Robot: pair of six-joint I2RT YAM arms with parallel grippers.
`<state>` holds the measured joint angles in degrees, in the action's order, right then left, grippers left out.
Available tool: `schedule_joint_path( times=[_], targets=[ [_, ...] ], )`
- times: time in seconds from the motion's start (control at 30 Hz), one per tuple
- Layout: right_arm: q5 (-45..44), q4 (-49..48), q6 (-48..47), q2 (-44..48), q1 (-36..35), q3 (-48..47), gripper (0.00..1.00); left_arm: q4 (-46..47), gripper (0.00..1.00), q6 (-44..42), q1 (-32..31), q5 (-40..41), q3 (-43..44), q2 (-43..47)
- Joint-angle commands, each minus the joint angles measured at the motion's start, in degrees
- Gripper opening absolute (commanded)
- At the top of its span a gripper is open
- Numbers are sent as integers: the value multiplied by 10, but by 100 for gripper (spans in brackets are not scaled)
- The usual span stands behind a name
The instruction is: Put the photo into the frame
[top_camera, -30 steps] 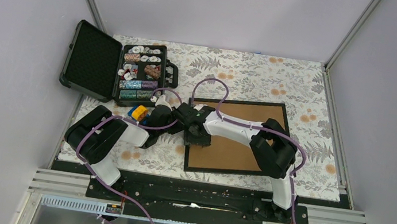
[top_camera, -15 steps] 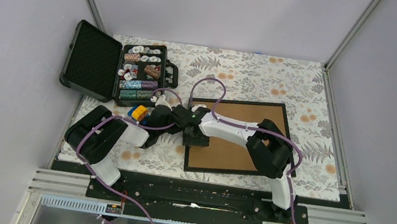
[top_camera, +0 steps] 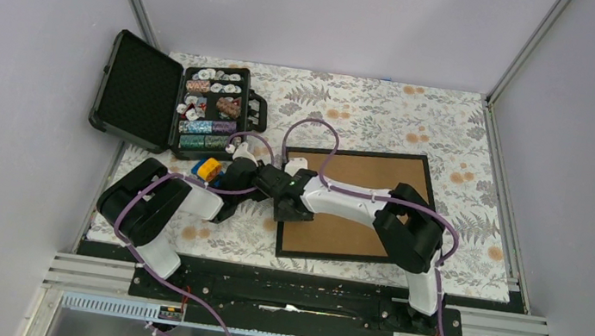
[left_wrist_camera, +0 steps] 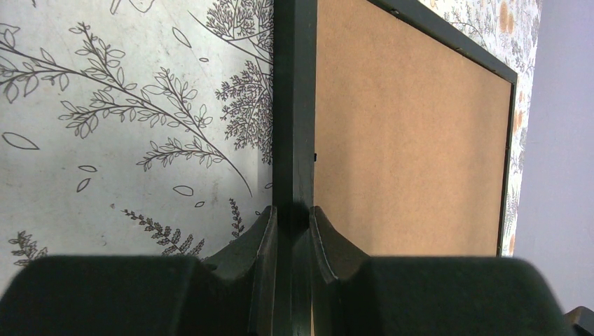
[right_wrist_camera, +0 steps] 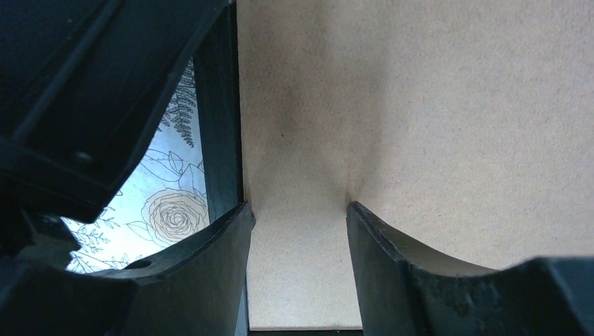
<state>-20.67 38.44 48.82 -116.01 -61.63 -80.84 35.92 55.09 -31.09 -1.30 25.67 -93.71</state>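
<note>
A leaf-patterned tablecloth (top_camera: 388, 110) covers the table inside pale lilac walls (top_camera: 323, 15); an open black case (top_camera: 143, 91) sits well beyond the jaws; the frame (top_camera: 337, 234) lies board-up, its black left moulding pinched between the jaws of the left gripper (left_wrist_camera: 294, 213); the right gripper (right_wrist_camera: 300, 210), jaws spread, presses the board just beside that moulding, having slid toward it over the past second.

- The table (top_camera: 388, 110) is covered with a pale cloth printed with ferns and orange flowers.
- The frame (top_camera: 342, 230) is laid flat on it, right of the middle, with its brown back board turned upward.
- An open black case (top_camera: 141, 88) filled with poker chips (top_camera: 210, 109) is placed at the far left corner.
- A small orange and blue object (top_camera: 208, 168) is seen just before the case.
</note>
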Motion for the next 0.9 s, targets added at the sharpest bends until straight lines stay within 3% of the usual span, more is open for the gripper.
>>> schedule_joint_path(
  times=[0.0,0.17,0.47,0.87],
  targets=[
    [34,79,-88,-85,-25,54,60,-141,0,-33,-1,35,-23,-30],
    [70,44,-97,-68,-5,68,61,-140,0,-33,-1,33,-24,-31],
    [134,-75,-9,49,71,136,61,-141,0,-34,-1,35,-24,-31],
    [124,-24,-67,34,48,128,64,-139,0,-33,0,32,-23,-32]
  ],
)
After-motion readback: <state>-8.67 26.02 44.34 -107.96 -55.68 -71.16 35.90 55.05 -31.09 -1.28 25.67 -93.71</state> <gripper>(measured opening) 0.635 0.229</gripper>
